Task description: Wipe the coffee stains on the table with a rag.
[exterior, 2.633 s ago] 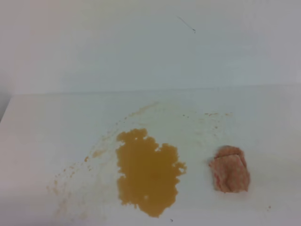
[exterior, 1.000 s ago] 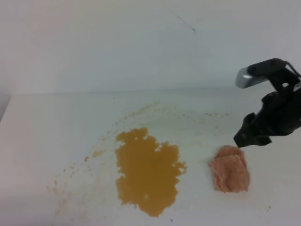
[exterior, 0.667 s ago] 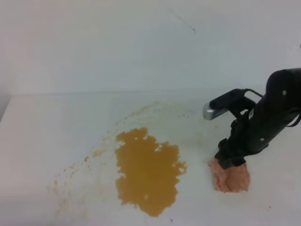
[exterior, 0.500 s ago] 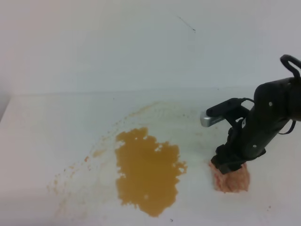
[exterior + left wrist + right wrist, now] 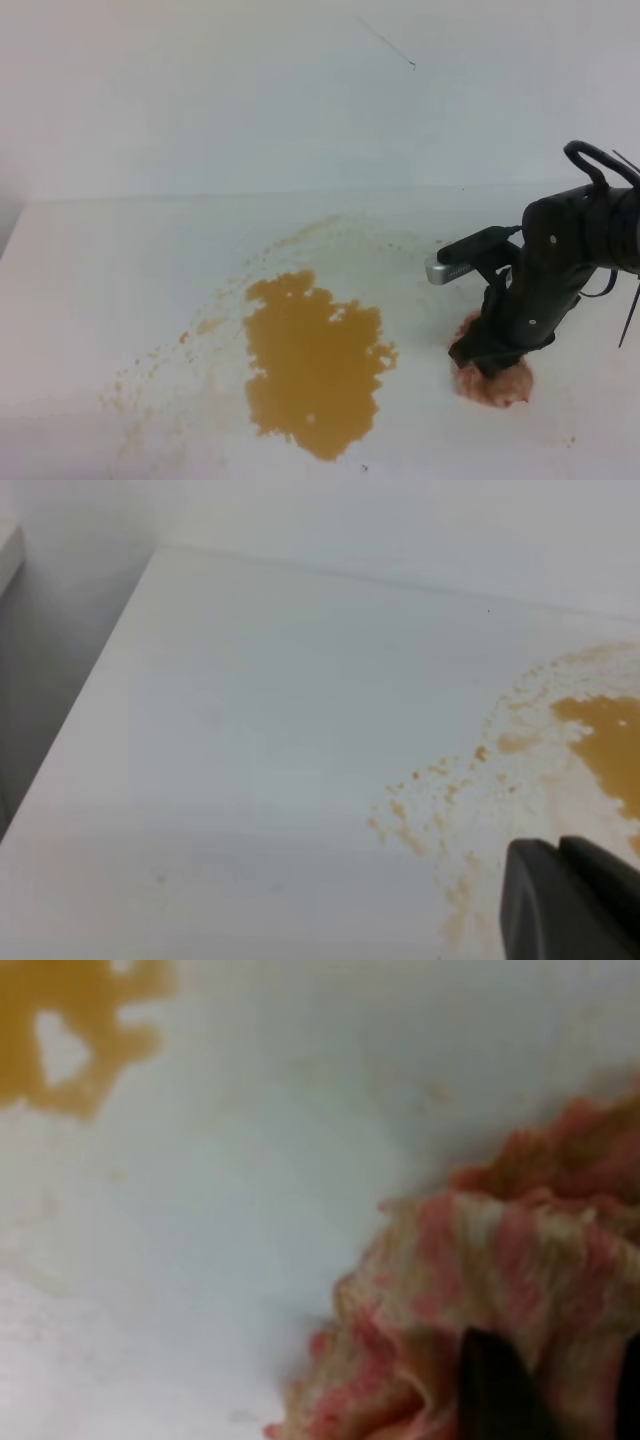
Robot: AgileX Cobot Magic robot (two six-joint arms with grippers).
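The coffee stains (image 5: 312, 365) form an orange-brown blotch in the middle of the white table (image 5: 120, 270), with tan speckles trailing to its left. The pinkish-orange rag (image 5: 500, 385) lies to the right of the blotch. My right gripper (image 5: 490, 360) presses down into the rag from above and covers most of it. In the right wrist view the checked rag (image 5: 480, 1250) bunches up between the dark fingers (image 5: 495, 1385), and an edge of the stains (image 5: 60, 1010) shows at top left. Only a dark tip of my left gripper (image 5: 570, 900) shows, near the speckles of the stains (image 5: 610, 740).
A pale wall (image 5: 300, 100) rises behind the table's far edge. The table's left edge (image 5: 90, 700) drops off beside a grey gap.
My right arm came in from the right, dropped onto the rag and pushed its fingers into it. The rag now looks squashed and smaller. The stain has not changed.
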